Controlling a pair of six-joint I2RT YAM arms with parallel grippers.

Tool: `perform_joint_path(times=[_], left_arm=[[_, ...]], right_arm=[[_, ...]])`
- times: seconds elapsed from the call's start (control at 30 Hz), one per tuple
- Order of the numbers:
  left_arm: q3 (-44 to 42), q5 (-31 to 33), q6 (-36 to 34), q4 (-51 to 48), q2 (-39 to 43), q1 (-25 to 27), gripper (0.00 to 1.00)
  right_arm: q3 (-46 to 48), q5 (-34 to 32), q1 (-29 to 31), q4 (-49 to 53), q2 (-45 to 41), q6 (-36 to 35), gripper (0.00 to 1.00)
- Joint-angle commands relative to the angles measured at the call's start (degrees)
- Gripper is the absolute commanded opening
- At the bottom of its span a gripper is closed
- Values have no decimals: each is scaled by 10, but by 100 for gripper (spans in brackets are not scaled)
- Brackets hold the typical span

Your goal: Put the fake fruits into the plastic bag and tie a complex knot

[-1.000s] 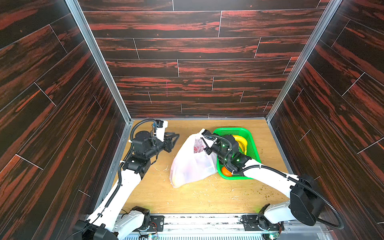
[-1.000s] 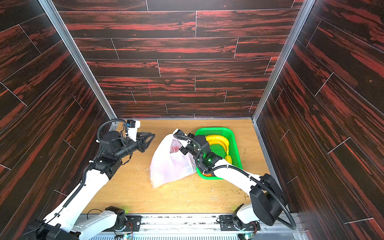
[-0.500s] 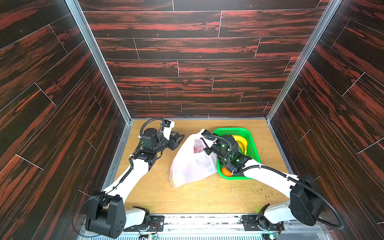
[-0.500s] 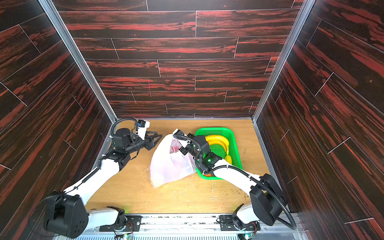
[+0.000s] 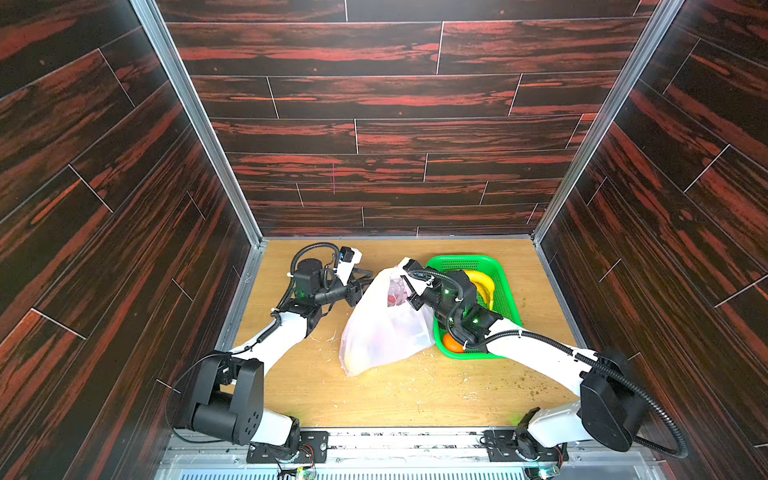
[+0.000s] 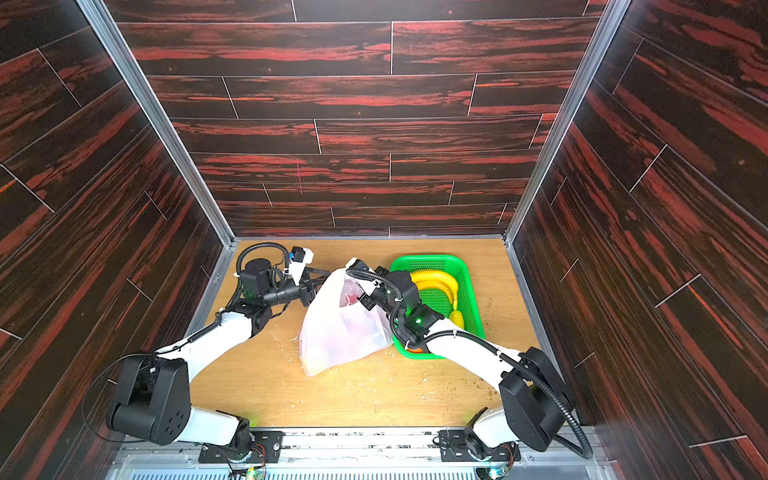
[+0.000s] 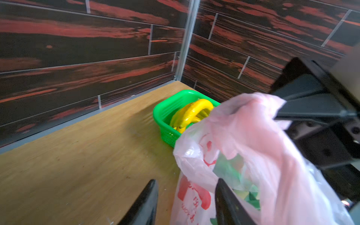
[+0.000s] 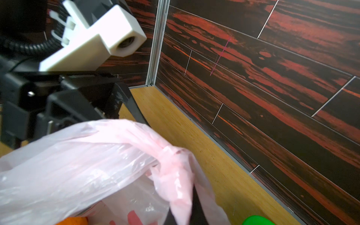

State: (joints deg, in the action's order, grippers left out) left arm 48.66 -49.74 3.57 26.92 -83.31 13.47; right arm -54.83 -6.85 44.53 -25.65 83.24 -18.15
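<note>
left hand (image 5: 365,283) | moved in to plastic bag (image 5: 386,332) | jaws spread wider

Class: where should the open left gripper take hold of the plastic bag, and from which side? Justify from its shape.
Probably the plastic bag by its gathered upper rim, on the side away from the right gripper's pinch, coming from the left. There the film bunches into a raised strip; below it balloons loosely. The left gripper faces it.
</note>
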Motion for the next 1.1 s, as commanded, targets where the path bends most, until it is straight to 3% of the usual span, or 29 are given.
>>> perform_joint_path(times=[0.0, 0.63, 1.07], left_arm=[[14, -36, -29, -12, -6, 10, 51], [30, -44, -26, 17, -22, 49, 53], [50, -48, -19, 9, -34, 55, 39]], right_arm=[[9, 6, 3, 2, -3, 6, 0], [31, 16, 2, -11, -12, 17, 0], [28, 36, 2, 3, -24, 23, 0]])
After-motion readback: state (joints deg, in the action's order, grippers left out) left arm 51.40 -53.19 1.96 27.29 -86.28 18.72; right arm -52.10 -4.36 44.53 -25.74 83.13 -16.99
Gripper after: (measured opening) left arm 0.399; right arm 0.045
